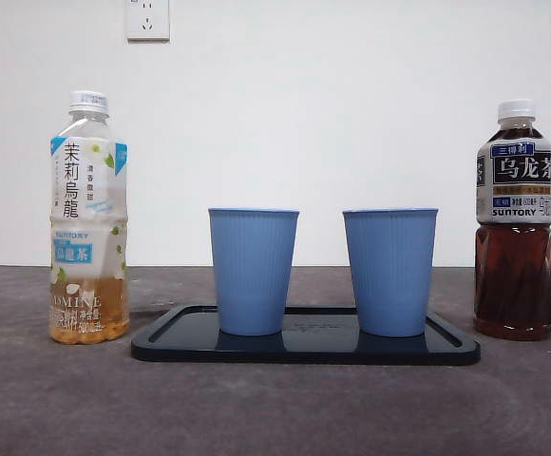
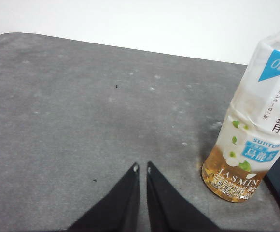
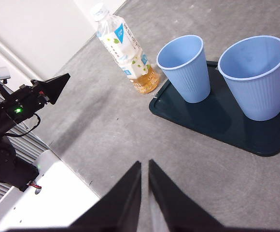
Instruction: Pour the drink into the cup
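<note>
Jasmine tea bottle (image 2: 253, 130) just beside left gripper (image 2: 142, 167), clear of its closed jaws; right gripper (image 3: 145, 164) likewise closed.

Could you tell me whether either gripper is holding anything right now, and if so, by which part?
Nothing is held. The left gripper and right gripper are both shut on nothing, above bare table.

Front camera views the surface (image 1: 275, 408) level and close; both wrist cameras look down, sharing the jasmine bottle (image 2: 253, 125).
</note>
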Tool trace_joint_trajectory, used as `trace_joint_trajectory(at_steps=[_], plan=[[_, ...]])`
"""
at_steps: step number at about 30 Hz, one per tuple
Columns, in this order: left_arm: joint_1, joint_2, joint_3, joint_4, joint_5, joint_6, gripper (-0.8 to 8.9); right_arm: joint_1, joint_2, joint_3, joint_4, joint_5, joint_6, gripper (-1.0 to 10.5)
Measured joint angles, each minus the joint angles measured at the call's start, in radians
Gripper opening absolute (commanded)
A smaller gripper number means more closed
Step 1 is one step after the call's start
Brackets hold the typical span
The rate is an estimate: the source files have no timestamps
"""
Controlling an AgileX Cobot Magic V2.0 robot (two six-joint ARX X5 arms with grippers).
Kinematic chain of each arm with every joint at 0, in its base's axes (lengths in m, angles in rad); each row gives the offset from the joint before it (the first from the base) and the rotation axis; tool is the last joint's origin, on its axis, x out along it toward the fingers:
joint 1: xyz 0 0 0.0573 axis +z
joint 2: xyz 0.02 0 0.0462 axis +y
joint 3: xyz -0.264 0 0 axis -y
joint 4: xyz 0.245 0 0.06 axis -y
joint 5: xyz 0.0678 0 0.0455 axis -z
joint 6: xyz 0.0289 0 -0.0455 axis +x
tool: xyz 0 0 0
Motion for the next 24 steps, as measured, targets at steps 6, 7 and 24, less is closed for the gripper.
trace_joint_trajectory(at_steps=[6, 7, 24], plan=[[0.0, 0.0, 0.0, 0.0, 0.0, 0.0, 0.24, 0.0, 0.0, 0.0, 0.0, 0.0, 0.0, 0.2], [0.0, 0.0, 0.0, 0.0, 0.0, 0.0, 0.24, 0.0, 0.0, 0.0, 0.0, 0.0, 0.0, 0.2], [0.0, 0.0, 0.0, 0.0, 0.0, 0.0, 0.24, -0.218, -0.174, -0.27, 0.433, 0.387, -0.177, 0.2]])
